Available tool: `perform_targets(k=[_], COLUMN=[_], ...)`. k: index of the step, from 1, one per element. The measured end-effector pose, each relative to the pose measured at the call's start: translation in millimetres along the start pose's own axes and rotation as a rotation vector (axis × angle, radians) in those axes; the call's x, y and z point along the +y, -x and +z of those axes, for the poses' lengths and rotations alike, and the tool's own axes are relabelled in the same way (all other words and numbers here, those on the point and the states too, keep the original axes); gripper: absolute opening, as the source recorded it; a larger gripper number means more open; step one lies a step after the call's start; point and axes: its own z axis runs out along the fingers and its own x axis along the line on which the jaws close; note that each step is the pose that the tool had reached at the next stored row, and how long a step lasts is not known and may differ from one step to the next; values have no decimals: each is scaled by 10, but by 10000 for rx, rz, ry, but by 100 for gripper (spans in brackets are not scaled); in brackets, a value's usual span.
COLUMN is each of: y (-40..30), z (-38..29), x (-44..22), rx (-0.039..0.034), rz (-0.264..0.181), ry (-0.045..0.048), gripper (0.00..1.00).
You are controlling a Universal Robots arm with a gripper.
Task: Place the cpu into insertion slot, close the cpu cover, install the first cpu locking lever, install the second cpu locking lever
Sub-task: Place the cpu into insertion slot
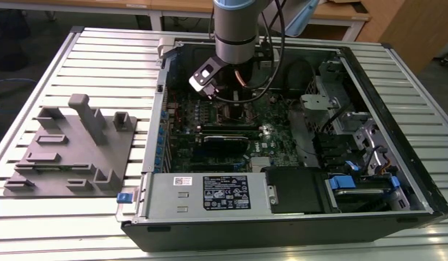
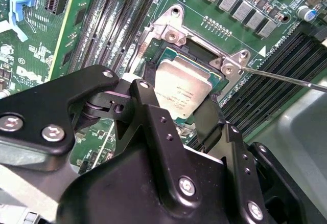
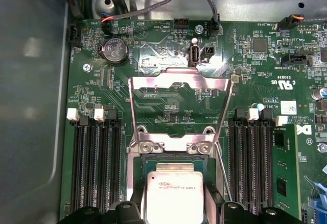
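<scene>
In the exterior view the arm's wrist is blocking the gripper (image 1: 234,92) and whatever it is carrying, deep inside the open computer case (image 1: 282,231), which is lying on the slatted surface (image 1: 100,60). In the second wrist view the gripper (image 2: 176,101) body is covering the near part of the cpu (image 2: 181,88), and the picture edge is cutting the chip off in the first wrist view.

The case is holding the green motherboard (image 3: 168,50), a grey power-supply box (image 1: 209,193) and rows of black memory slots (image 3: 94,168). A grey fixture plate (image 1: 64,157) is lying on the surface beside the case.

The jaws are pressing on two opposite edges of the cpu (image 3: 173,193), gripping it. The chip is sitting over the insertion slot (image 2: 196,55), shifted toward the gripper, so a strip of the slot's dark centre is showing beyond it. It is lying flat, metal face up, its sides running about parallel to the slot's rim. The cpu cover (image 3: 179,83) is standing swung open past the slot. A thin lever rod (image 2: 286,79) is sticking out from one corner of the socket frame.
</scene>
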Motion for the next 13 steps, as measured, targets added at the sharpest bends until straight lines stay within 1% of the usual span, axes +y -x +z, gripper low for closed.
perform_targets(k=[13], y=[-3], z=[13], x=[1], rx=[-2], rz=[0], ry=[0], gripper=[54])
